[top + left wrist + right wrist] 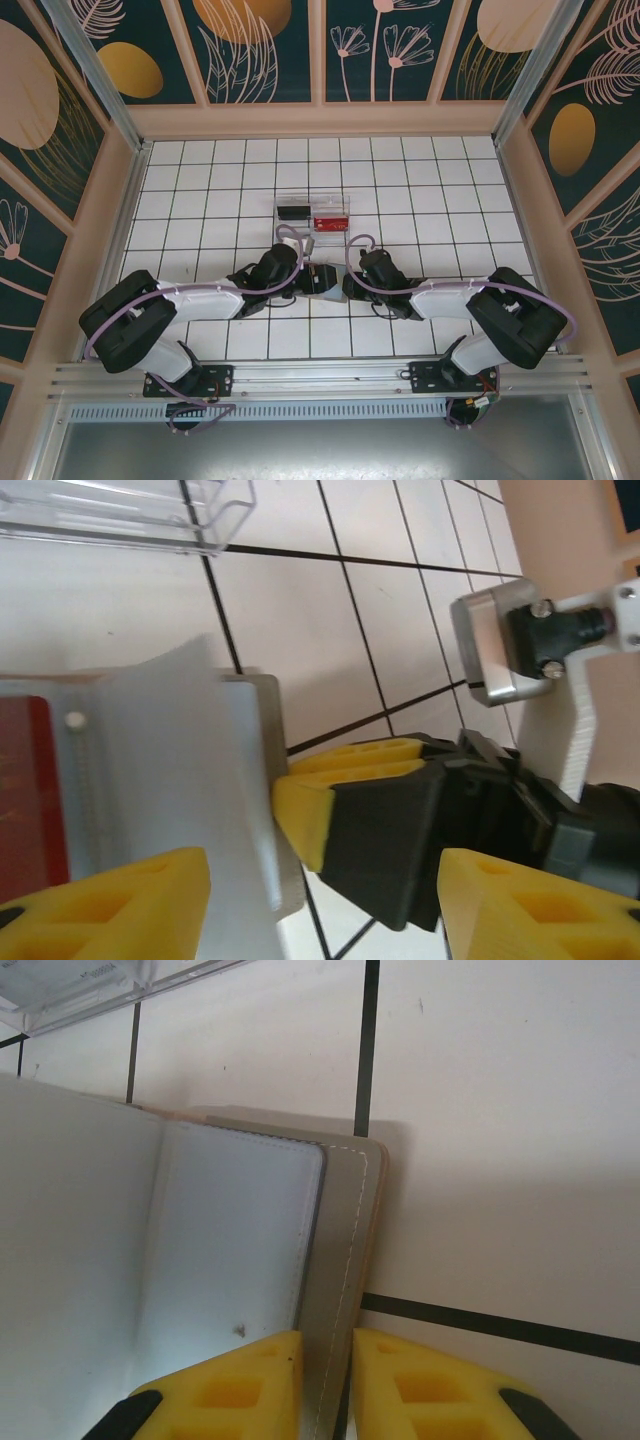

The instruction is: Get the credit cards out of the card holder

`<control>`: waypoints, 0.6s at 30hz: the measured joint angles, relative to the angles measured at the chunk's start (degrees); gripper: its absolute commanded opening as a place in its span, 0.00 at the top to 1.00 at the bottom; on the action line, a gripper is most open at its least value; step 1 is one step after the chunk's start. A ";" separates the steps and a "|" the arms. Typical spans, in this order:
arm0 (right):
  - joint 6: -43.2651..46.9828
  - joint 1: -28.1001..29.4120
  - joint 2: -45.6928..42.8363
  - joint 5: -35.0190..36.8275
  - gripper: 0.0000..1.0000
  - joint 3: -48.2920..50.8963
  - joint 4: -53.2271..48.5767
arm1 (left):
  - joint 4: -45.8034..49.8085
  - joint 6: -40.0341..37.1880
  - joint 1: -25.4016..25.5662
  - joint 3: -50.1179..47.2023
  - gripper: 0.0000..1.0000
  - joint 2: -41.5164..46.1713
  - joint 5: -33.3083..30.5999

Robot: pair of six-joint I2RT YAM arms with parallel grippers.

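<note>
The grey card holder (345,1260) lies open on the tiled table between both arms (322,283). My right gripper (325,1380) is shut on the holder's stitched grey edge, one yellow finger on each side. In the left wrist view the same right fingers (305,805) pinch the holder's edge (262,780). A pale translucent flap (170,770) stands up from the panel. One red credit card (30,790) sits in the holder at the far left. My left gripper (322,875) is open wide, its jaws held above the holder, beside the right gripper.
A clear plastic tray (313,215) stands just behind the holder, with a red card (330,222) and a black item (293,212) in it. Its corner shows in the wrist views (130,515) (80,985). Wooden walls ring the white tiled table.
</note>
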State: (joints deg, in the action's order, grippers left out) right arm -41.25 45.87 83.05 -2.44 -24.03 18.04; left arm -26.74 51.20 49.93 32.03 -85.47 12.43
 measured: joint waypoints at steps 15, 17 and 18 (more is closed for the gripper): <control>0.24 0.33 -3.02 1.49 0.74 -1.22 -2.43 | 8.90 -3.08 0.00 -1.03 0.35 13.79 -9.16; 0.24 0.33 -3.30 1.51 0.74 -1.38 -2.45 | 10.64 -3.63 -0.20 -1.27 0.35 13.86 -11.13; 0.24 0.35 -3.39 1.51 0.74 -1.40 -2.45 | 11.45 -3.89 -0.48 -1.55 0.35 13.86 -12.00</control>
State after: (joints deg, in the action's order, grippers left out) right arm -41.01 46.22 79.66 -0.93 -25.43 15.59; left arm -15.29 47.31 49.45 30.48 -71.61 0.43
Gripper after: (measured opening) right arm 0.260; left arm 0.652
